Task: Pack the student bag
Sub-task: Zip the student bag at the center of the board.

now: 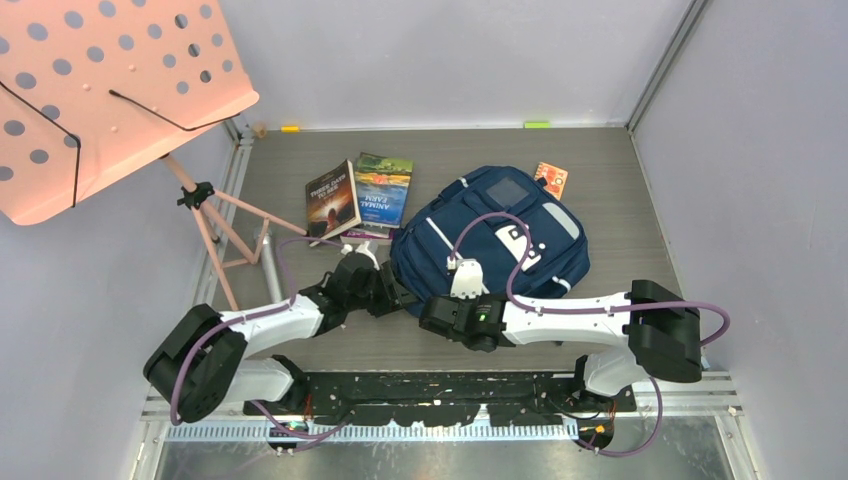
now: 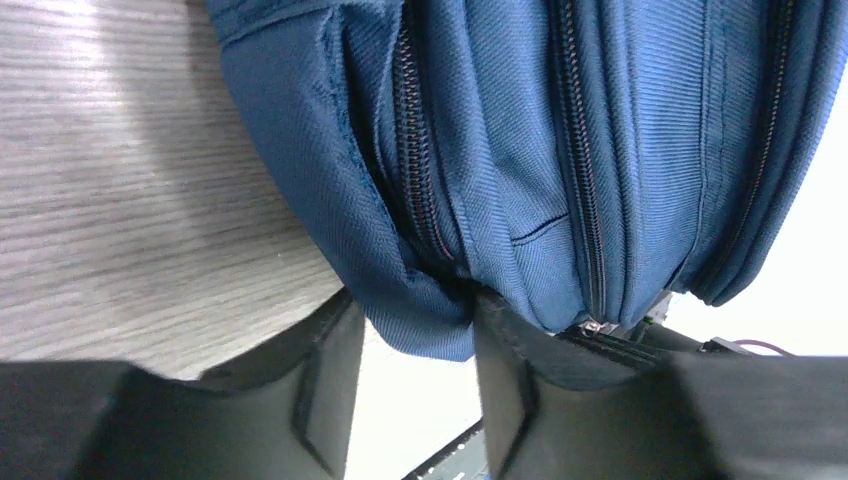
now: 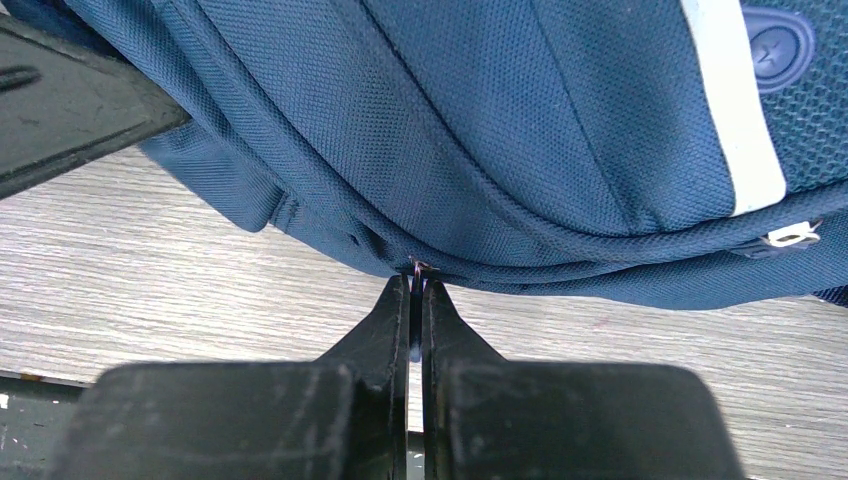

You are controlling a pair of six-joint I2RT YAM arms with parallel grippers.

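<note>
The student bag (image 1: pixel 490 232), navy with white trim, lies flat in the middle of the table. My left gripper (image 1: pixel 397 296) is at the bag's near left corner. In the left wrist view its fingers are closing on a fold of the bag's blue fabric (image 2: pixel 425 325) beside two zip lines. My right gripper (image 1: pixel 438 308) sits at the bag's near edge, just right of the left one. In the right wrist view the right gripper (image 3: pixel 416 285) is shut, with a thin metal zipper pull (image 3: pixel 416 266) caught at its tips.
Three books (image 1: pixel 333 198) (image 1: pixel 384 189) lie left of the bag, and a small orange booklet (image 1: pixel 551 178) lies behind it. A pink music stand (image 1: pixel 110 90) overhangs the far left, its tripod legs (image 1: pixel 238 235) on the table. Walls enclose three sides.
</note>
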